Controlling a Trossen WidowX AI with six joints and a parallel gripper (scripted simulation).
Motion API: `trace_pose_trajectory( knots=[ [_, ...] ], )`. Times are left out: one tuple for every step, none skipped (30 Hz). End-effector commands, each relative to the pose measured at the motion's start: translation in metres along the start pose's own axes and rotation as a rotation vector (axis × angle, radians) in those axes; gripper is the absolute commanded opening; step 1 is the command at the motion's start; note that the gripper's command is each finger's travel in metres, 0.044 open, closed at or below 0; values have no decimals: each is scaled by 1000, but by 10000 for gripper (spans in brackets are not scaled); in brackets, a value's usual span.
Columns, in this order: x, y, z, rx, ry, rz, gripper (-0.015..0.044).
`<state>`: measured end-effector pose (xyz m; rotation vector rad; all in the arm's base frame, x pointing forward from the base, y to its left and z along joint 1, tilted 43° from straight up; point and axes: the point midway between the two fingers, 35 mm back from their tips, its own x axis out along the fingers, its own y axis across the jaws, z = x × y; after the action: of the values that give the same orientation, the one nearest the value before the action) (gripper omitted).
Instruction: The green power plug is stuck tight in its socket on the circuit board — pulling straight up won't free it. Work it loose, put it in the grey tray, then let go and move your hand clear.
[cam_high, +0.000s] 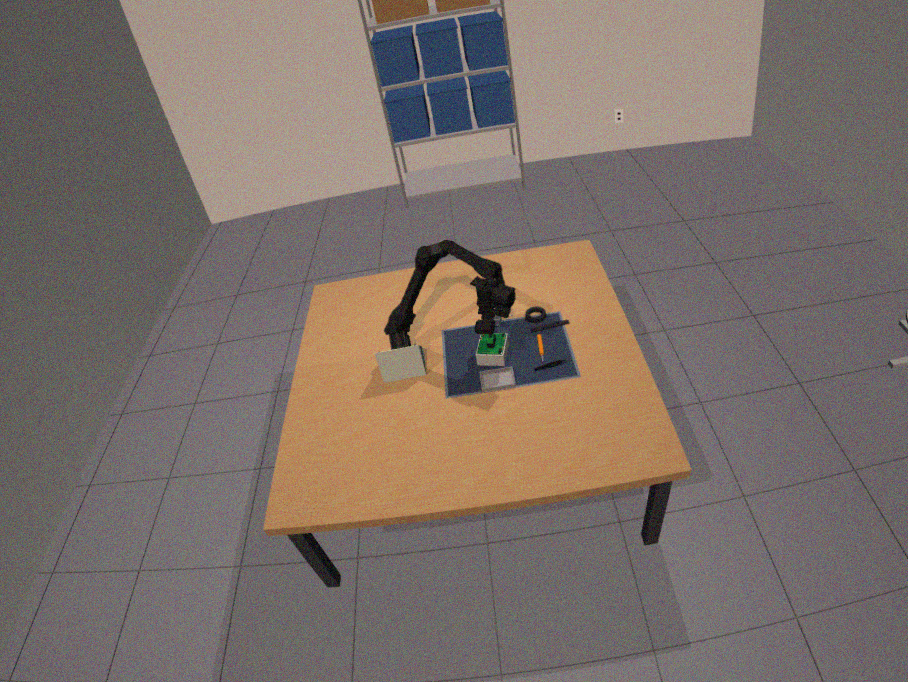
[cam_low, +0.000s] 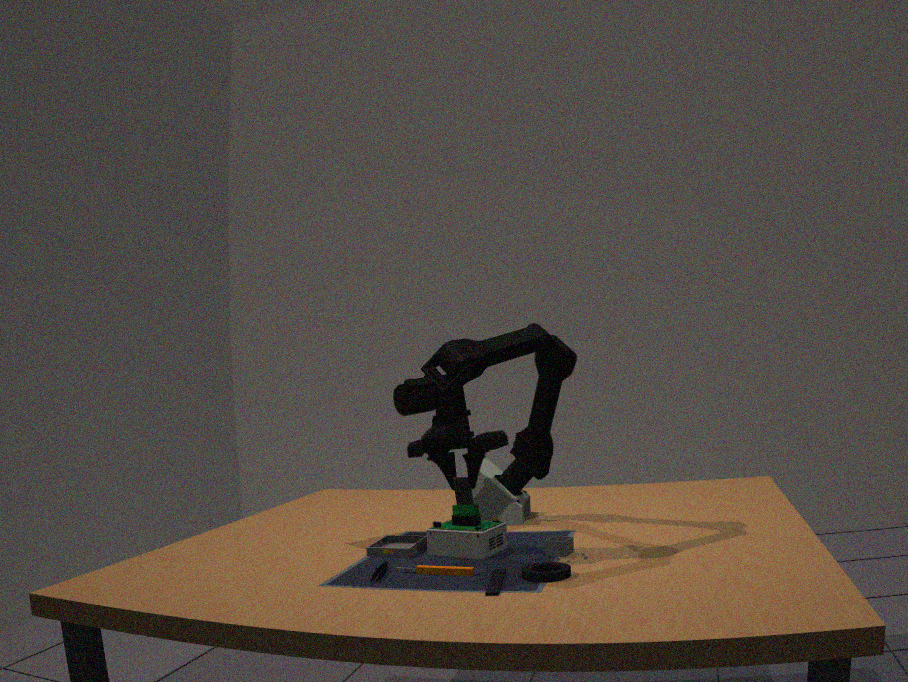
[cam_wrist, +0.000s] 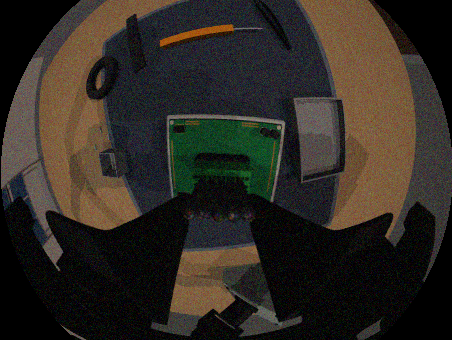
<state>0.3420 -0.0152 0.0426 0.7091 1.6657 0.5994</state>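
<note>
The green power plug (cam_low: 465, 509) (cam_wrist: 239, 174) sits at the black socket on the green circuit board (cam_high: 500, 342) (cam_wrist: 210, 141), which tops a pale box. My gripper (cam_high: 490, 336) (cam_low: 463, 498) (cam_wrist: 218, 201) points down, leaning slightly in the exterior view, and is shut on the plug. The fingers hide part of the plug in the wrist view. I cannot tell whether the plug is tilted in the socket. The grey tray (cam_high: 497, 378) (cam_low: 396, 546) (cam_wrist: 319, 137) lies beside the box, on the right in the wrist view, with nothing visible in it.
A dark blue mat (cam_high: 458, 359) (cam_wrist: 235, 85) lies under the box. An orange screwdriver (cam_high: 540, 344) (cam_low: 444, 570) (cam_wrist: 197, 35), a black ring (cam_high: 535, 320) (cam_wrist: 91, 81), a black bar (cam_low: 495, 582) (cam_wrist: 135, 45), thin black tweezers (cam_high: 549, 364) (cam_wrist: 274, 25) and a small grey block (cam_low: 560, 545) (cam_wrist: 108, 163) lie around it.
</note>
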Motion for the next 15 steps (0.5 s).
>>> trace_pose_trajectory(
  knots=[
    [-19,5,-1,13,-37,-105,0],
    [-21,8,-1,14,-37,-135,0],
    [-20,10,-1,14,-37,-162,0],
    [-21,12,-1,14,-37,-186,0],
    [-21,14,-1,15,-37,-205,0],
    [-21,15,-1,15,-36,-218,0],
    [-21,16,-1,15,-36,-225,0],
    [-21,16,-1,15,-36,-225,0],
    [-22,15,-1,15,-36,-218,0],
    [-22,14,-1,15,-36,-205,0],
    [-22,12,-1,14,-37,-186,0],
    [-23,10,-1,14,-37,-162,0],
    [-23,8,-1,14,-37,-134,0],
    [-23,4,-1,13,-37,-88,0],
    [-25,4,-1,13,-37,-88,0]
  ],
)
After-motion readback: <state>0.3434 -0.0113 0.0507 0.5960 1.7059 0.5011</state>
